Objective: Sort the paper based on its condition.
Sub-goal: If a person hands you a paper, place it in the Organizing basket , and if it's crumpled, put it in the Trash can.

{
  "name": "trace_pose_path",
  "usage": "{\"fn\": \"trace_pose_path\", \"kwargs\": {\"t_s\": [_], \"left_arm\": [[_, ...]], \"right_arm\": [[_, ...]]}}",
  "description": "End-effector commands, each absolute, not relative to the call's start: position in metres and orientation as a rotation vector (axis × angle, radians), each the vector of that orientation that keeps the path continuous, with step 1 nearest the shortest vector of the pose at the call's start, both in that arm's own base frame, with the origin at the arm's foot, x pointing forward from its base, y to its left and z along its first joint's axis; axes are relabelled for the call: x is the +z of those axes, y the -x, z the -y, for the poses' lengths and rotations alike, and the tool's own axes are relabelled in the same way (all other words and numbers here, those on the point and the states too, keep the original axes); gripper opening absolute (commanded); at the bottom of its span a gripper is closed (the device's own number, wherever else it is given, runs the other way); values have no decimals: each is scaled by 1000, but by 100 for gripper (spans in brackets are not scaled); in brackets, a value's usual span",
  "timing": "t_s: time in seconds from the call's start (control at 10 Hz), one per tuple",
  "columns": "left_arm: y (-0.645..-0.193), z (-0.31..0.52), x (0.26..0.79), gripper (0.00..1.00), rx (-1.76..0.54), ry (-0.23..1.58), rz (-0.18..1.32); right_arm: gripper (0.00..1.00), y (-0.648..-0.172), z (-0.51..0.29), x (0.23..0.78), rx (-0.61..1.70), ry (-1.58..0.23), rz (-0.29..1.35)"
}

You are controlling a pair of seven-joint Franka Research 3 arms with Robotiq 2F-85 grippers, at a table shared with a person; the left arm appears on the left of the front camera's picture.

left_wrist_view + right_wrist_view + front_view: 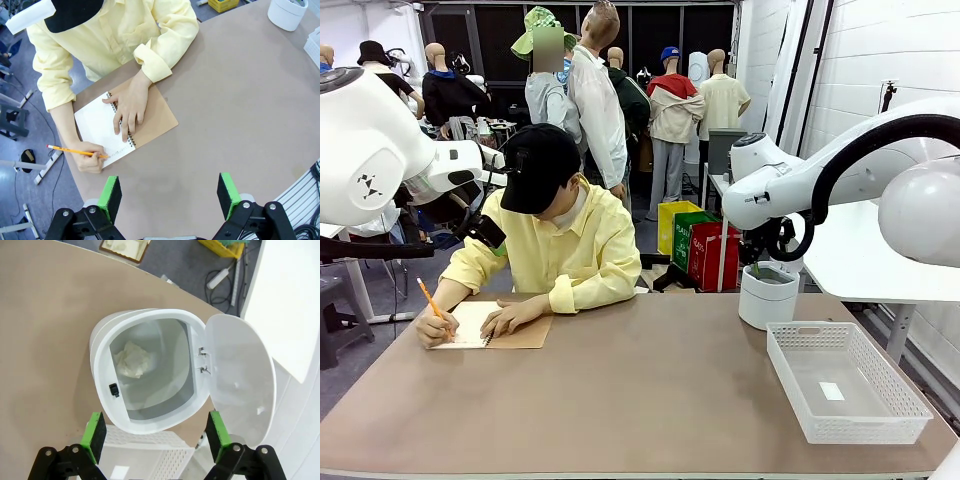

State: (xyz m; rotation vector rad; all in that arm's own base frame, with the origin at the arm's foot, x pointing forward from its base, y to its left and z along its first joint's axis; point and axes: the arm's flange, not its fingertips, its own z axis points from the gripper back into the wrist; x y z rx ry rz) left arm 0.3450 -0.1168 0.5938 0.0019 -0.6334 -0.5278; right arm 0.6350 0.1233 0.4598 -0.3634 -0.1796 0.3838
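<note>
A crumpled ball of white paper [132, 360] lies at the bottom of the white bin [102, 365], whose lid [240, 375] is flipped open. My right gripper [155, 432] hangs open and empty directly above the bin's mouth; in the front view the bin [767, 297] stands at the far right of the table. My left gripper [169, 197] is open and empty, high over the table's left side. Below it a person writes with a pencil [75, 150] on a white page [100, 127] of a spiral notebook with a tan cover [157, 117].
A white mesh basket [910, 405] sits at the front right of the brown table [620, 390], with a small white patch [831, 391] on its floor. The person's arms and notebook [515, 335] take up the far left. My right arm [770, 185] reaches in over the bin.
</note>
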Motion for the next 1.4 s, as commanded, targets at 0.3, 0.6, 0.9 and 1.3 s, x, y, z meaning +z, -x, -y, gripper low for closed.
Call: {"fn": "trace_pose_path", "kwargs": {"t_s": [0.3,0.6,0.9,1.3], "left_arm": [[-344,116,594,100,-528,1,627],[-344,116,594,100,-528,1,627],[-344,116,594,100,-528,1,627],[-344,116,594,100,-528,1,627]], "right_arm": [[100,-636,-122,459,383,363,188],[100,-636,-122,459,383,363,188],[100,-635,-123,460,384,363,180],[100,-583,-170,478,540,197,236]]}}
